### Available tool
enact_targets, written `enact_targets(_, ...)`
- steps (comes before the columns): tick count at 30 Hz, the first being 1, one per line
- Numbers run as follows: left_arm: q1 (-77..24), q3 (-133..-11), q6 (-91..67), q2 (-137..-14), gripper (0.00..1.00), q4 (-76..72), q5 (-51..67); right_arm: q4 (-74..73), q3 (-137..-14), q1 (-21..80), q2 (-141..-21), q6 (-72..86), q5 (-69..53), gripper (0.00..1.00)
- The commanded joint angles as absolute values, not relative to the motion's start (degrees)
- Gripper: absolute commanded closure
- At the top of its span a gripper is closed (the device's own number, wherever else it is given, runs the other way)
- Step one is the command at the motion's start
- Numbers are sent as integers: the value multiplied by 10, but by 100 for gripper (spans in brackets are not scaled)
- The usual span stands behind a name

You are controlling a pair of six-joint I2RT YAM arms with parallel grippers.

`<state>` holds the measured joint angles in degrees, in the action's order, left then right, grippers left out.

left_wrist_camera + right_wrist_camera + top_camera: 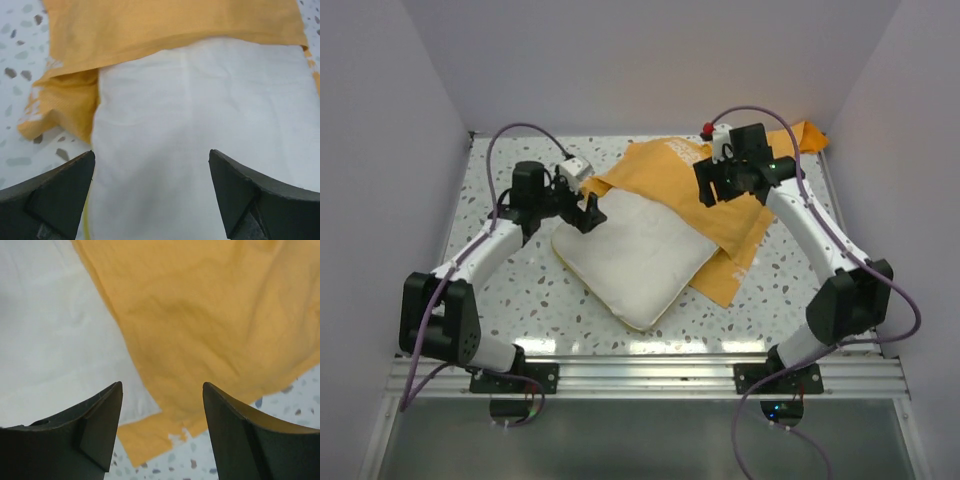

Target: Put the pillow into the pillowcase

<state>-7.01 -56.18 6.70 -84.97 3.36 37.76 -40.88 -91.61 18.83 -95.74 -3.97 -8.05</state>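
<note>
far end of pillow (635, 255) in pillowcase (660, 165), both on table (510, 295)

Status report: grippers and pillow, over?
Left gripper open, right gripper open, both empty. Plump cream-white pillow: only far end under thin orange fabric pillowcase. No obstacle seen.

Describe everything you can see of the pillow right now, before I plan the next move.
The pillow is a plump, cream-white rectangular cushion of soft, cloth-like fabric, with a thin yellow-green line along its near edge. It lies flat and diagonal on the speckled table, one corner pointing toward the arm bases. The orange pillowcase drapes over its far end and also shows beneath its right side, so it looks partly inside. Most of it is exposed.
</note>
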Motion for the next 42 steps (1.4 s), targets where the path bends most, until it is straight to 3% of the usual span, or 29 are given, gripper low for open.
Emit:
enact_targets(1, -192, -559, 191, -810, 0, 114, 225, -486, -807, 199, -889, -119, 16, 31)
enact_targets(10, -443, -601, 133, -896, 0, 104, 67, -461, -636, 85, -839, -76, 4, 25)
enact_targets(16, -515, -629, 66, -973, 0, 79, 44, -443, -612, 34, -915, -41, -69, 26)
enact_targets(24, -521, -635, 33, -1018, 3, 66, 47, -406, -619, 31, -1005, -14, -91, 28)
enact_targets(27, -521, -620, 39, -996, 1, 48, 61, -373, -612, 31, -1030, 10, -89, 41)
enact_targets(32, -537, -625, 55, -959, 0, 35, 55, -366, -606, 31, -1019, 10, -135, 100)
enact_targets(42, -562, -657, 17, -1056, 0, 44, 22, -378, -586, 31, -886, 4, -233, 100)
